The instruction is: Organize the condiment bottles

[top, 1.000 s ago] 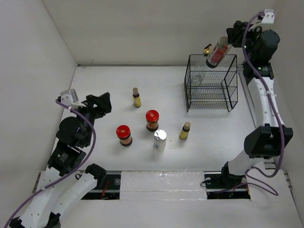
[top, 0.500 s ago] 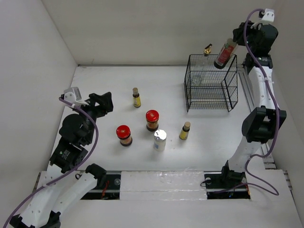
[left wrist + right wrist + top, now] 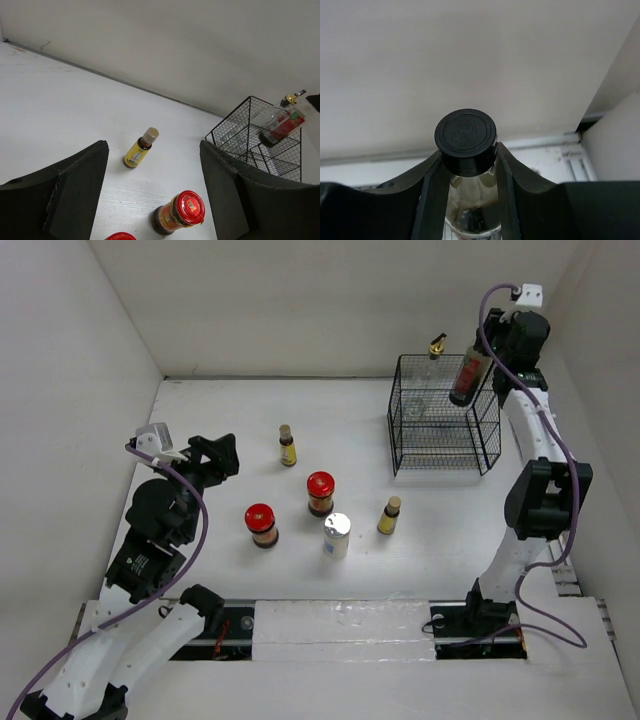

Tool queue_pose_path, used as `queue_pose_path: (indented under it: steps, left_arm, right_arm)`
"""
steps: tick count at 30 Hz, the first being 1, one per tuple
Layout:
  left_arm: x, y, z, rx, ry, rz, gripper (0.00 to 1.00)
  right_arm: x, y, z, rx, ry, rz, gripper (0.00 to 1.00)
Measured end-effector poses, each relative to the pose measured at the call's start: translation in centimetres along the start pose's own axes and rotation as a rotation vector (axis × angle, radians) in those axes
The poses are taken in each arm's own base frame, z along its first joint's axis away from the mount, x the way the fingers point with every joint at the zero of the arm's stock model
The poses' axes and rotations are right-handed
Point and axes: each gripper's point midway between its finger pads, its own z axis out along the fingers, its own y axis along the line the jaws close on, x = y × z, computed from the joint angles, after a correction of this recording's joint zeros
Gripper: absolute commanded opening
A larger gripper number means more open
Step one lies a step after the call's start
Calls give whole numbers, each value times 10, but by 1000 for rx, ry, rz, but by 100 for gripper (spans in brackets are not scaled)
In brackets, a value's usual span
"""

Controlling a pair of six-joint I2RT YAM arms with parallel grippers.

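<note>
**Dark bottle carried over the wire basket.**
The right gripper (image 3: 467,162) is clamped on the neck of the dark bottle (image 3: 468,375). The bottle's long axis is tilted, cap up and away, base down over the far right corner of the wire basket (image 3: 445,445). A clear bottle (image 3: 436,346) stands upright in the basket. The left gripper (image 3: 152,150) hangs spread and empty over the table (image 3: 220,410), where two red-lidded jars (image 3: 320,492) (image 3: 261,524), a silver-lidded jar (image 3: 337,536) and two yellow bottles (image 3: 287,445) (image 3: 389,515) stand upright.

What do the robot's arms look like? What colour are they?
The left arm and right arm have white links and chunky black joints. A purple cable loops along each one. The left gripper and right gripper are black, with two flat fingers.
</note>
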Motion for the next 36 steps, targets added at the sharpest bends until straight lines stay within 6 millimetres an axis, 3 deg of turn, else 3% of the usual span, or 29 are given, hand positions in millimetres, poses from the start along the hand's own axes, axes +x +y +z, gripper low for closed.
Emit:
queue_pose_path:
  steps: [5,10,13,15,19,25,27,29,31,32,34,36]
  left_arm:
    - [0,0,0,1,0,0,70]
    - [0,0,0,3,0,-1,70]
    - [0,-1,0,4,0,-1,70]
    - [0,-1,0,5,1,-1,70]
    - [0,-1,0,6,1,-1,71]
    - [-1,-1,-2,9,-3,-3,72]
    - [-2,-1,-2,7,-7,-4,72]
    - [-3,1,-2,-6,-13,-8,72]
    - [-5,8,-2,-41,-24,-19,75]
    - [-6,11,-2,-65,-32,-32,77]
    - [-8,18,-2,-104,-45,-49,77]
    - [-8,21,-2,-122,-52,-57,77]
  right_arm:
    - [66,11,-3,12,135,-21,0]
    - [87,18,-5,15,171,-29,8]
    - [94,16,-5,30,172,-31,24]
    - [99,13,-6,43,177,-32,42]
    - [93,11,-4,51,144,-34,63]
    - [51,15,-16,43,57,-31,80]
    - [28,20,-28,28,16,-27,80]
    - [3,32,-46,-14,-27,-25,61]
    - [-21,56,-68,-97,-70,-19,33]
    - [-31,75,-79,-155,-89,-22,11]
    - [-47,130,-108,-316,-127,-12,3]
    - [-47,202,-142,-522,-130,-11,1]
